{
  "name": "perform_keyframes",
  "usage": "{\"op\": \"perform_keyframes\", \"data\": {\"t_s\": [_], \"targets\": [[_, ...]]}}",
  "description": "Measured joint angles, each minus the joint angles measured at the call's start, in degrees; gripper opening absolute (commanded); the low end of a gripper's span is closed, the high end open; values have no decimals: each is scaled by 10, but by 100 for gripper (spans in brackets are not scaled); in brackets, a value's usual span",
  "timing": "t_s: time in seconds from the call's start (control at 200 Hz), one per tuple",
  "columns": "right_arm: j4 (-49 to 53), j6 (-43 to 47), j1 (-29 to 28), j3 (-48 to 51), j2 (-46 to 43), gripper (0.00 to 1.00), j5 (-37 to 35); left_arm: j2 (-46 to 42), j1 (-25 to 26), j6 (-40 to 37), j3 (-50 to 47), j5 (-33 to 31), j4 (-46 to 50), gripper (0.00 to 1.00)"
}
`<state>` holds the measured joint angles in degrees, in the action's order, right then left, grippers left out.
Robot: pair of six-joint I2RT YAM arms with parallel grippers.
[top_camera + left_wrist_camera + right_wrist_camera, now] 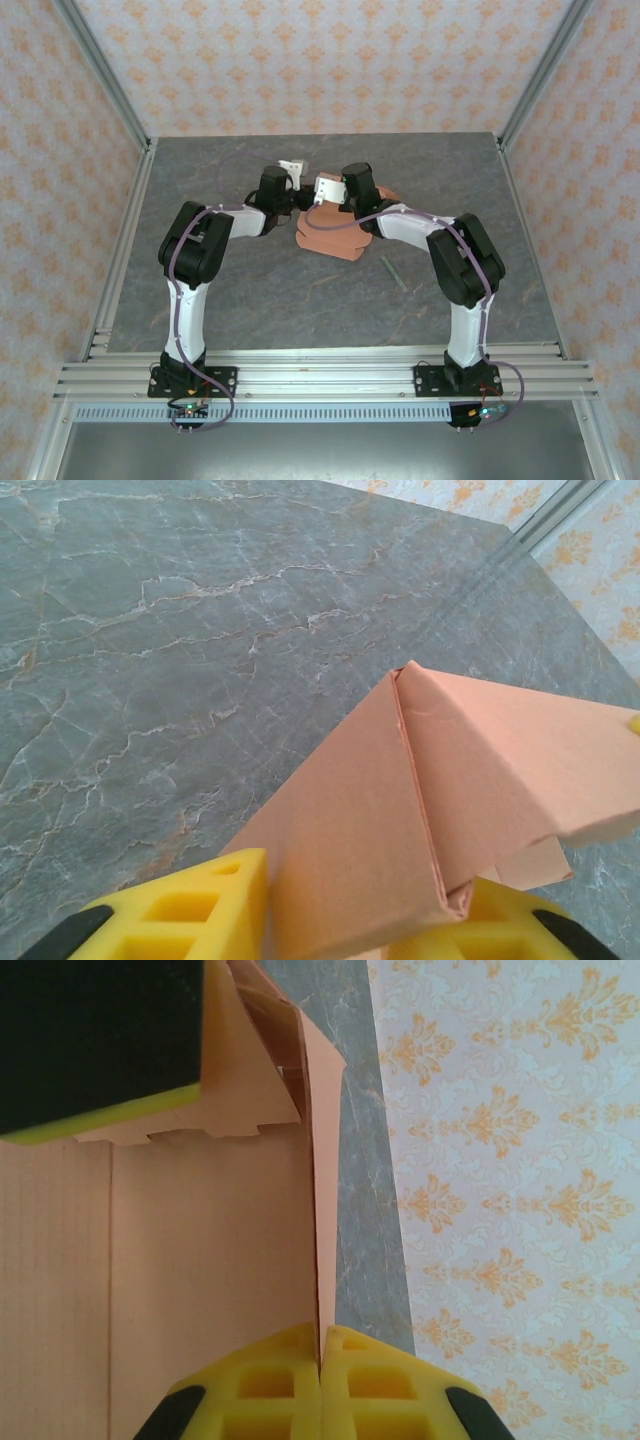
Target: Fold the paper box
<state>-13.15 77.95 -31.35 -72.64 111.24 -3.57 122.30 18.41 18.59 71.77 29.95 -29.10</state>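
Now we see the left gripper part open around part of the paper box and the right gripper clamping a flap; a thin grey stick lies apart on the table.

- from above, the right arm covers part of the paper box.
- left wrist view: the box runs off the right edge.
- right wrist view: off the left and bottom edges.

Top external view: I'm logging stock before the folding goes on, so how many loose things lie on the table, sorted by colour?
Salmon-orange paper box: 1
Thin grey stick: 1
Total: 2
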Motion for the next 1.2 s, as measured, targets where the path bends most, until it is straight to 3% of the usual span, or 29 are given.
{"op": "perform_keyframes", "data": {"t_s": [0.32,0.49,0.771,1.201], "targets": [[13,0,0,-7,0,0,2,0,0,-6,-3,-5,-3,44],[22,0,-1,-12,0,0,8,0,1,3,-8,-26,-13,35],[28,3,-5,-15,0,0,4,0,16,9,-14,-62,-27,35],[-61,59,-20,21,9,0,-11,0,18,9,-29,-71,-50,41]]}}
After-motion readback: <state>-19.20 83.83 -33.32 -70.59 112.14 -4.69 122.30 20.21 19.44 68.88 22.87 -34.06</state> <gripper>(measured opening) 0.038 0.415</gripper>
